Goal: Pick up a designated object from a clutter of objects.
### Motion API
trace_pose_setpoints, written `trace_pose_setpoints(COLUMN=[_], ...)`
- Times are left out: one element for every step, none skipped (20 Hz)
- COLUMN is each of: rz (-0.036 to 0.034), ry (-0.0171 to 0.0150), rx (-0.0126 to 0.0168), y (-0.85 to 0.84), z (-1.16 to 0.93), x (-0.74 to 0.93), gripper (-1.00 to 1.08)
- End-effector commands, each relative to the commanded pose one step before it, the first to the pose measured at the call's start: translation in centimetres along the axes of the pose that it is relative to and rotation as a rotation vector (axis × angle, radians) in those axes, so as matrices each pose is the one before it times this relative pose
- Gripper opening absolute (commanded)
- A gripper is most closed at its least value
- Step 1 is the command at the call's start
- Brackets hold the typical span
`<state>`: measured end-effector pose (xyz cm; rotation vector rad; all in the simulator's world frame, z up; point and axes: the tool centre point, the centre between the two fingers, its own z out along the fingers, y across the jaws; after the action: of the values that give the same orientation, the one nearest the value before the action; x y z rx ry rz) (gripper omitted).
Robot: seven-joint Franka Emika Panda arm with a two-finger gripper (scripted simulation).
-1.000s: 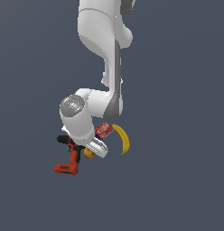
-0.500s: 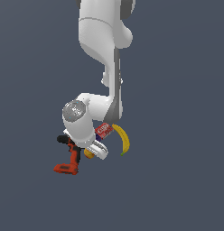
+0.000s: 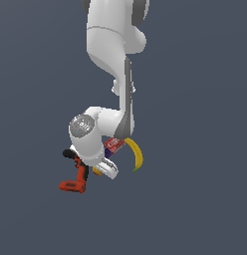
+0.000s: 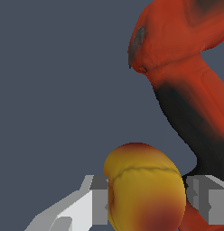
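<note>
1. As the scene reads from the exterior view's left, first comes the drill (image 3: 75, 172), red and black, lying at the left edge of the clutter.
2. Fruit (image 4: 145, 191): small, round, yellow-orange with a red patch; just right of the drill, mostly hidden under the wrist in the exterior view.
3. Claw (image 4: 145, 203): fingers (image 4: 93, 205) stand either side of the fruit, at or very near its skin. Whether they already press on it cannot be told.
4. Box (image 3: 114, 145): red, behind the wrist.
5. Banana (image 3: 136, 154): yellow, curved, far right.
6. Step in hand, by judgement: the grasp. Next move calls for a firm squeeze, then a straight lift clear of the drill.
7. Arm pose: reaching steeply down, wrist low over the clutter.
</note>
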<state>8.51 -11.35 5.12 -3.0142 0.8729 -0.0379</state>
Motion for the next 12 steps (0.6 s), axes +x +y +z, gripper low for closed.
trace_pose_setpoints(rz=[-0.00504, 0.00000, 0.00000, 0.00000, 0.00000, 0.00000, 0.00000, 0.00000, 0.00528, 0.00000, 0.00000, 0.00000], ry=[-0.02244, 0.00000, 0.00000, 0.00000, 0.00000, 0.00000, 0.00000, 0.00000, 0.02979, 0.00000, 0.00000, 0.00000], rx=[-0.00991, 0.00000, 0.00000, 0.00000, 0.00000, 0.00000, 0.00000, 0.00000, 0.01061, 0.00000, 0.00000, 0.00000], y=[0.124, 0.000, 0.000, 0.000, 0.000, 0.000, 0.000, 0.000, -0.014, 0.010, 0.031, 0.052], z=[1.700, 0.000, 0.000, 0.000, 0.000, 0.000, 0.000, 0.000, -1.697, -0.019, -0.058, -0.096], x=[-0.843, 0.000, 0.000, 0.000, 0.000, 0.000, 0.000, 0.000, 1.162, -0.008, -0.025, -0.042], gripper=[-1.00, -1.00, -1.00, -1.00, -1.00, -1.00, -1.00, -1.00, -1.00, -1.00, -1.00, -1.00])
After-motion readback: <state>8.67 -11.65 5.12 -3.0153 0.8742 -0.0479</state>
